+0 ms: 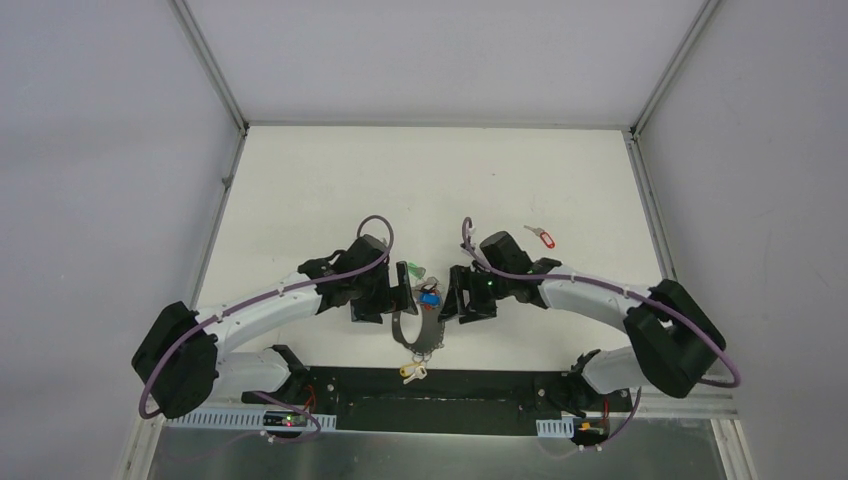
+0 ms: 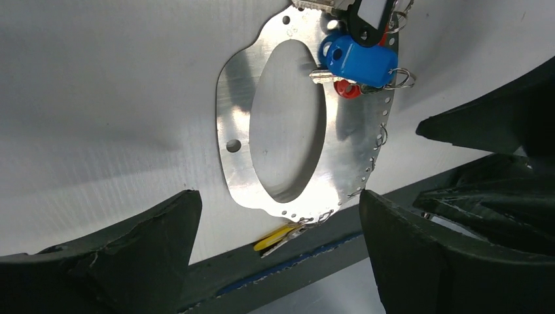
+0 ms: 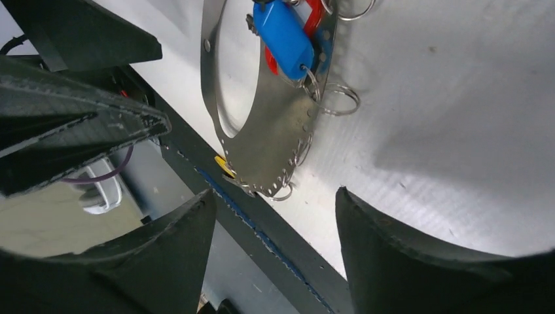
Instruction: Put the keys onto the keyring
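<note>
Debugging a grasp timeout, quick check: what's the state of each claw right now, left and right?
Left claw: open, holding nothing.
Right claw: open, holding nothing.

Two matching arms on show: the left arm (image 1: pixel 262 303) and the right arm (image 1: pixel 592 293) each have a smooth white forearm shell set between chunky matte-black joint housings. A purple cable (image 1: pixel 376 226) runs along each one, clipped to the white shell and curling into a loop by the wrist. There's a small green light (image 1: pixel 489 283) glowing on the right arm's black wrist block. Up close, the left gripper (image 2: pixel 278 196) has broad black fingers (image 2: pixel 124 268), grainy and rough-surfaced, with curved inner edges. The right gripper (image 3: pixel 275 191) looks just the same.
</note>
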`<control>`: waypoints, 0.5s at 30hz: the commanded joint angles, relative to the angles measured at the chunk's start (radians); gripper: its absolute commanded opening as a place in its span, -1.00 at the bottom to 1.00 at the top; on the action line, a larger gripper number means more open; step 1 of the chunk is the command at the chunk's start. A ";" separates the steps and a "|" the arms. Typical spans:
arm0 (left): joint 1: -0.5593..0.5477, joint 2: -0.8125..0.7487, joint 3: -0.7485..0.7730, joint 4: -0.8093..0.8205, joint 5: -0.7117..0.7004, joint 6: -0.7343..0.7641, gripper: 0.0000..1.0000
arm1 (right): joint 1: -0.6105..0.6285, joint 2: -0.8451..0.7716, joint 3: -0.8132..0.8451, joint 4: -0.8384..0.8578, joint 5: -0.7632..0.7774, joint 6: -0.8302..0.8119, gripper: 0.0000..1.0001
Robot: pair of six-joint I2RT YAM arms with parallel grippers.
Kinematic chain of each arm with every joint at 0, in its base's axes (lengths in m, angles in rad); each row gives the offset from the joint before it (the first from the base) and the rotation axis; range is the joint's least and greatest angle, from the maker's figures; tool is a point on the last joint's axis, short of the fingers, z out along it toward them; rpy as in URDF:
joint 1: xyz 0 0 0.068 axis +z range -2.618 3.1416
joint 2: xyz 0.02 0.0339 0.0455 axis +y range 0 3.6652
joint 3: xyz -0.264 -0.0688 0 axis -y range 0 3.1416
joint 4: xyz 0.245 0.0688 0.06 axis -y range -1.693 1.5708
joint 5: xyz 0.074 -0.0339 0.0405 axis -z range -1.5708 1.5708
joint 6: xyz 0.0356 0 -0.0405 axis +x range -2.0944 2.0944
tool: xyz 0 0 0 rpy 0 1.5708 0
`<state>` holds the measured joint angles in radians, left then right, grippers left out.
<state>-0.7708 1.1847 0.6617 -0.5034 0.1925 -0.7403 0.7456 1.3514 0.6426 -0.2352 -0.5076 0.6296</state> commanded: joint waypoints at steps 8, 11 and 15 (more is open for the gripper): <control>0.003 -0.194 -0.052 0.049 -0.015 -0.079 0.82 | 0.002 0.299 0.235 0.084 -0.155 0.008 -0.37; 0.002 -0.277 -0.074 0.051 -0.029 -0.081 0.79 | -0.004 0.393 0.339 0.033 -0.147 -0.032 -0.55; 0.002 -0.362 -0.112 0.051 -0.029 -0.099 0.75 | -0.039 0.489 0.473 -0.025 -0.154 -0.086 -0.82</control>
<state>-0.7708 0.8898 0.5869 -0.4778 0.1890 -0.8070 0.7391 1.7863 0.9962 -0.2157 -0.6422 0.6075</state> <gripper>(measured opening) 0.887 0.140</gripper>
